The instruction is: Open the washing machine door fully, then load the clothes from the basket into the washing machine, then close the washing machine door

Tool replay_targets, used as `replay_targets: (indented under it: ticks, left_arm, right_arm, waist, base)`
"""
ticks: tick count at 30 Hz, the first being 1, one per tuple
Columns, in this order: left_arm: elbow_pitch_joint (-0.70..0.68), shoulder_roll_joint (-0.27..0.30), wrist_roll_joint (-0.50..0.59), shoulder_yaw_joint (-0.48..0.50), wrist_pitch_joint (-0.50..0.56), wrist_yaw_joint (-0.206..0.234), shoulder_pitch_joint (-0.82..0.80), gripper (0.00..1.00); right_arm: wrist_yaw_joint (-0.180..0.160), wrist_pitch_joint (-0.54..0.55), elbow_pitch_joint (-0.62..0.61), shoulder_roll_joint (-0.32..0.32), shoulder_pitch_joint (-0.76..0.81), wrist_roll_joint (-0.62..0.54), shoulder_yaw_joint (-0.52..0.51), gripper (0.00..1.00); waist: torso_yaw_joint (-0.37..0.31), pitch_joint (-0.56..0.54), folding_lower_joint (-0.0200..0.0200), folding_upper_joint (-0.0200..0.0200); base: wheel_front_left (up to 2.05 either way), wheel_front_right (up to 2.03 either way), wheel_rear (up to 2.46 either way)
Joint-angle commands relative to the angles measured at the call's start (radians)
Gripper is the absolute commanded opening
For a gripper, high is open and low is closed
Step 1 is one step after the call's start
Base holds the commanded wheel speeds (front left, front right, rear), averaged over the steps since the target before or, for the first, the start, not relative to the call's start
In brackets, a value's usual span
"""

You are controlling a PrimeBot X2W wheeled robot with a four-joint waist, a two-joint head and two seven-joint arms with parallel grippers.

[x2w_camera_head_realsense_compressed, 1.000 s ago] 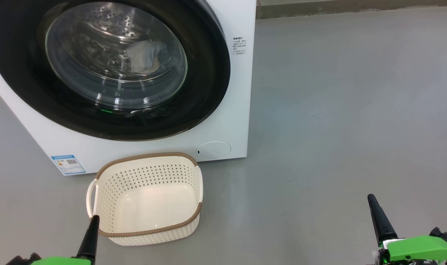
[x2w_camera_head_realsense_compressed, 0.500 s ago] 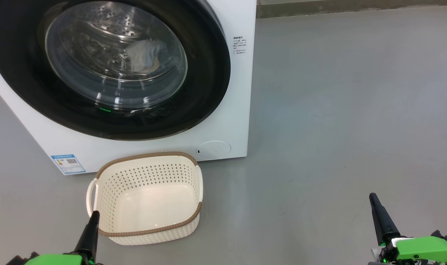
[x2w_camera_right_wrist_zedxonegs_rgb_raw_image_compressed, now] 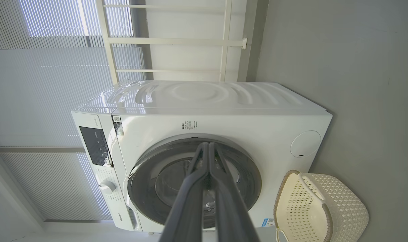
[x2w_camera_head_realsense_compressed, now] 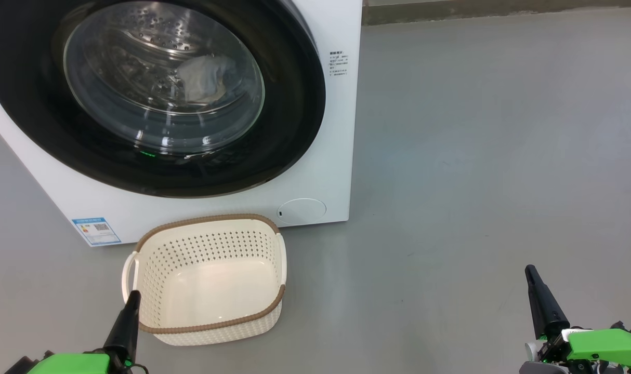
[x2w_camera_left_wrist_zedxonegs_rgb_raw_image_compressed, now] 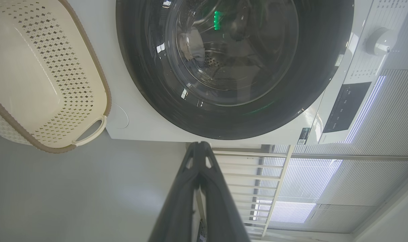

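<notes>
The washing machine (x2w_camera_head_realsense_compressed: 341, 130) stands on the grey floor (x2w_camera_head_realsense_compressed: 476, 156), its white front facing the robot. The washing machine door (x2w_camera_head_realsense_compressed: 294, 104) lies closed, flat against that front, its glossy black rim around the clear glass bowl. Through the glass a pale bundle of cloth (x2w_camera_head_realsense_compressed: 204, 78) lies in the steel drum. A round flap (x2w_camera_head_realsense_compressed: 301, 211) sits at the lower corner of the front on the robot's right and a blue label (x2w_camera_head_realsense_compressed: 96, 231) at the lower corner on its left.

The basket (x2w_camera_head_realsense_compressed: 206, 219) stands upright on the floor just in front of the machine's bottom edge, below the door and between the label and the flap; its bare cream bottom shows.

The left gripper (x2w_camera_head_realsense_compressed: 132, 297) is at the lower left of the head view, its two dark fingers pressed together with nothing between them, the tip just beside the basket's near left corner; whether it touches the rim cannot be told. The right gripper (x2w_camera_head_realsense_compressed: 529, 271) is at the lower right over bare floor, well apart from basket and machine, its fingers likewise pressed together and holding nothing
</notes>
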Motion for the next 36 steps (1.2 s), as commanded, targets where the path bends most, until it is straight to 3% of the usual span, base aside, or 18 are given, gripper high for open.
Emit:
replay_targets:
  ticks: [1, 36]
  left_arm:
    - [-0.018, 0.019, -0.008, 0.034, 0.004, -0.003, -0.040, 0.00]
    - [-0.018, 0.017, -0.005, 0.038, 0.008, -0.003, -0.040, 0.00]
  right_arm:
    - [-0.001, 0.006, -0.025, -0.010, -0.039, 0.003, 0.023, 0.00]
    - [-0.001, 0.007, -0.025, -0.009, -0.040, 0.002, 0.022, 0.00]
  waist:
    - [0.000, 0.000, 0.0000, 0.0000]
    - [0.000, 0.000, 0.0000, 0.0000]
  base:
    - [0.00, 0.00, 0.00]
    - [0.00, 0.00, 0.00]
